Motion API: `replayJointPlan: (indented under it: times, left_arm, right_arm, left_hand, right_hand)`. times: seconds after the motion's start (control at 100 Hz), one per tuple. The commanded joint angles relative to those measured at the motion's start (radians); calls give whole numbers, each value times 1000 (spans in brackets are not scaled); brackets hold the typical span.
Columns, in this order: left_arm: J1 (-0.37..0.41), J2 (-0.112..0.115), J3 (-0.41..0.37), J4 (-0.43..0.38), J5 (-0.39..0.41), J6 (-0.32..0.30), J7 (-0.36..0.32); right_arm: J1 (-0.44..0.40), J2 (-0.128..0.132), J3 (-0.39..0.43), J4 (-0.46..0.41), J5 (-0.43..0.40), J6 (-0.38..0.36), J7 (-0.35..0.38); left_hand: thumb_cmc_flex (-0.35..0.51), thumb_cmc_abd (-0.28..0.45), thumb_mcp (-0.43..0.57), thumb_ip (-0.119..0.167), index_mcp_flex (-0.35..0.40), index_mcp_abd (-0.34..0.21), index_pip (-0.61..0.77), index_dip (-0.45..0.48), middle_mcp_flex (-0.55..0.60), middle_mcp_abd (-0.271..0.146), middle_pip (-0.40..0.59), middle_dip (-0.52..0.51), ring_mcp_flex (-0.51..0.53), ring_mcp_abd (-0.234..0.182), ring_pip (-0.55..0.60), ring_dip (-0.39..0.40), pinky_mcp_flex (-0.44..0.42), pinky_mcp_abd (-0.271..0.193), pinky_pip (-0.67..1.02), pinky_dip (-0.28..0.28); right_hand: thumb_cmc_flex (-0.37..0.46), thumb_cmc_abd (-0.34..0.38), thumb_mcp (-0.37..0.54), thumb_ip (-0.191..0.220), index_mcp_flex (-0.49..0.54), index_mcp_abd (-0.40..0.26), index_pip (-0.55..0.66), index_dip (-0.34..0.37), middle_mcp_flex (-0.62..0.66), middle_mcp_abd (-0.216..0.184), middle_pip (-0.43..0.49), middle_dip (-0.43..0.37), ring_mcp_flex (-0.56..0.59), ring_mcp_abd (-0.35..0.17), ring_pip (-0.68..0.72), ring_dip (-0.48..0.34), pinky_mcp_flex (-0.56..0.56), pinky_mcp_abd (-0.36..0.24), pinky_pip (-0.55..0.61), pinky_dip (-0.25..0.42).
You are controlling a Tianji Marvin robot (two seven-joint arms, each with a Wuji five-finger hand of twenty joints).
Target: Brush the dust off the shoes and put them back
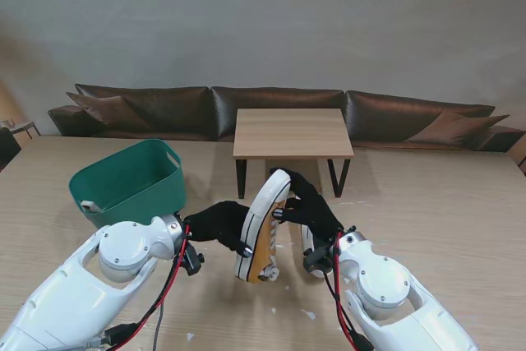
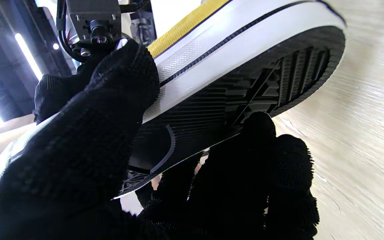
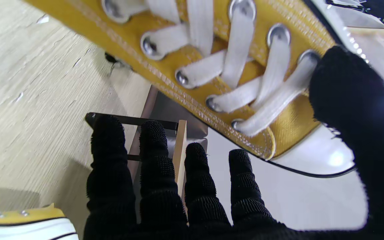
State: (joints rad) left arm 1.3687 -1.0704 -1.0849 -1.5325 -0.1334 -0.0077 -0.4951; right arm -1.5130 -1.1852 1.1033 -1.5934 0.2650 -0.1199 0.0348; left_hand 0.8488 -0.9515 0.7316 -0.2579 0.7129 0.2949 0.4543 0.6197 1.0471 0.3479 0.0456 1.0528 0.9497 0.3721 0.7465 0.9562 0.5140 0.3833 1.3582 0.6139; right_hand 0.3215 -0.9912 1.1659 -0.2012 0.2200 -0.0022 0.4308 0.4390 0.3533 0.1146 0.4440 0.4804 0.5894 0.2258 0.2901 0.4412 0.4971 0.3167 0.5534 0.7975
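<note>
Up between both black-gloved hands, clear of the light wood-grain table, tilts a yellow canvas sneaker (no readable branding). Left hand clamps its sole; right hand has fingers spread, thumb on the toe. Beyond: small bench, brown sofa, green basket.

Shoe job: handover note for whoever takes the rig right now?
Left hand: shut on the yellow shoe, fingers across the sole, thumb on the white sidewall.
Right hand: open, fingers spread; thumb touches the shoe's toe end on the lace side.
The shoe is off the table, tilted on edge, sole facing left, between both hands.
Second shoe lies on the table by the right hand.
Green basket stands to the left; small wooden stand farther from me.
No brush in view.
Done: one shoe lifted. Left: brushing and putting both shoes back; brushing progress cannot be told.
</note>
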Motion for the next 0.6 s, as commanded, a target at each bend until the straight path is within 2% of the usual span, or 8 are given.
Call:
replayJointPlan:
  times: [0.0,0.13,0.3,0.48,0.58,0.59]
  left_arm:
    - [-8,-8,1,-2,-4,5,-24]
    - [-11,-11,3,6,-12,11,-23]
    - [-1,-21,-5,12,-34,20,4]
    - [11,-30,-15,10,-59,31,27]
    - [17,-33,-20,6,-66,40,37]
    - [18,-34,-21,5,-67,40,39]
  right_arm:
    - [-14,-6,-5,-22,18,-1,35]
    - [-27,-5,-5,-35,48,-6,47]
    - [-44,-3,2,-54,71,-6,56]
    - [-57,-11,-3,-68,42,1,2]
    - [-66,-24,-15,-72,21,-2,-61]
    - [-67,-25,-16,-73,19,-3,-68]
  left_hand:
    - [206,237,228,98,122,-153,701,110,163,-115,288,137,48,5,32,17,-32,-69,-36,9]
    - [207,239,227,98,119,-151,699,111,161,-112,286,139,48,5,33,19,-35,-67,-37,13]
    - [210,245,221,98,115,-137,691,109,160,-101,282,138,44,11,34,20,-42,-56,-42,18]
    - [219,258,196,103,110,-130,683,108,157,-94,278,139,36,15,38,18,-53,-49,-51,24]
    - [220,262,188,104,108,-124,679,106,155,-88,274,138,32,18,39,17,-59,-45,-54,26]
    - [221,263,188,105,108,-123,679,106,155,-87,275,138,32,19,39,17,-60,-45,-54,26]
  right_hand:
    - [11,19,-31,-11,20,-19,4,-26,31,4,-8,-17,9,-2,-10,2,-299,-15,-31,40]
    - [44,56,-74,-4,72,-23,29,-25,69,8,-11,-16,27,1,-8,6,-293,-10,-35,51]
    - [101,87,-115,10,178,11,75,-13,169,0,-1,-7,81,10,8,16,-270,6,-35,59]
    - [189,81,-98,29,380,83,205,75,362,-17,42,16,222,7,88,48,-160,35,15,62]
    - [232,67,-65,36,511,70,294,165,517,-23,98,51,340,-10,185,78,-76,46,139,42]
    - [234,66,-63,36,526,65,299,181,533,-26,101,60,350,-12,197,79,-75,47,172,10]
